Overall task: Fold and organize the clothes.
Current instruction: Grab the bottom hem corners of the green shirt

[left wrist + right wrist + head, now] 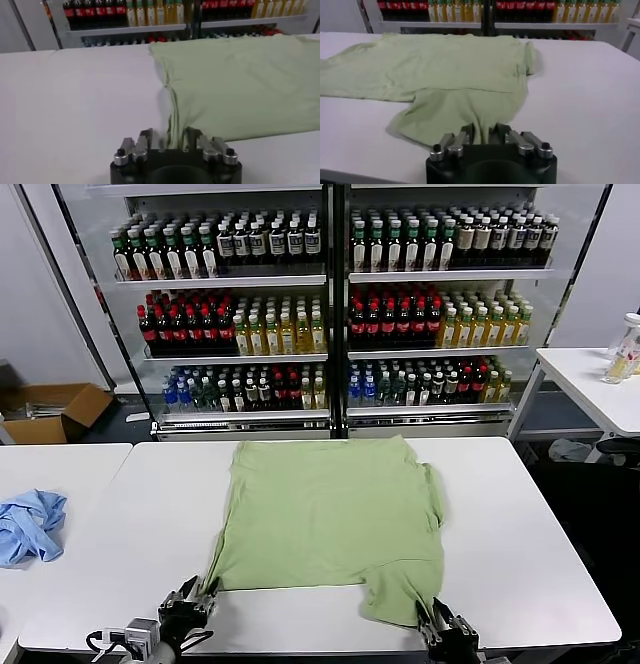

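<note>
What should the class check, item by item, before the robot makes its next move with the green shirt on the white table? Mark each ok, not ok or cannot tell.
1. Left gripper holds the green shirt at its near left corner: not ok; the left wrist view shows cloth between the still open fingers.
2. Right gripper holds the near right flap: ok; cloth is pinched there.
3. Shirt lies flat: not ok; the near right part is bunched and hangs toward the table edge.
4. Blue garment is apart from the shirt: ok; it lies on the neighbouring table.
5. Logo or buttons showing: cannot tell; none visible.
</note>
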Robot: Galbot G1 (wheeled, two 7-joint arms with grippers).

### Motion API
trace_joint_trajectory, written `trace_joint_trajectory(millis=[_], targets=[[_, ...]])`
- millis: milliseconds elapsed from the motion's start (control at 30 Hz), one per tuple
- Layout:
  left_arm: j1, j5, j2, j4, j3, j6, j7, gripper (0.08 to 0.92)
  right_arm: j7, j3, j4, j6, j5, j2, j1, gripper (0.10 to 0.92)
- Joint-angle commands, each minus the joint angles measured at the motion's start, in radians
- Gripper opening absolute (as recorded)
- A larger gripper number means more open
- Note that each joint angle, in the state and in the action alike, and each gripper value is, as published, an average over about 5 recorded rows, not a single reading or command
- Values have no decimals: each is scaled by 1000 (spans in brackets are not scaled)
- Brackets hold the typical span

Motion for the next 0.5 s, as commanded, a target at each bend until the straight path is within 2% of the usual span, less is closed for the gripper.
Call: trace_joint_trajectory(millis=[33,100,300,500], targets=[[-2,5,-3,4,5,6,10,326,-5,1,1,-11,61,2,5,148],[-2,5,-2,2,5,2,12,265,-16,12,16,-13,73,-3,1,114],[36,-4,17,-54,-5,-17,13,108,-58,95,122,-45,130,-40,-57,106],[175,-21,62,-168,-28,-28,-18,82,-74,237,273,-107,128,-93,-193,106]])
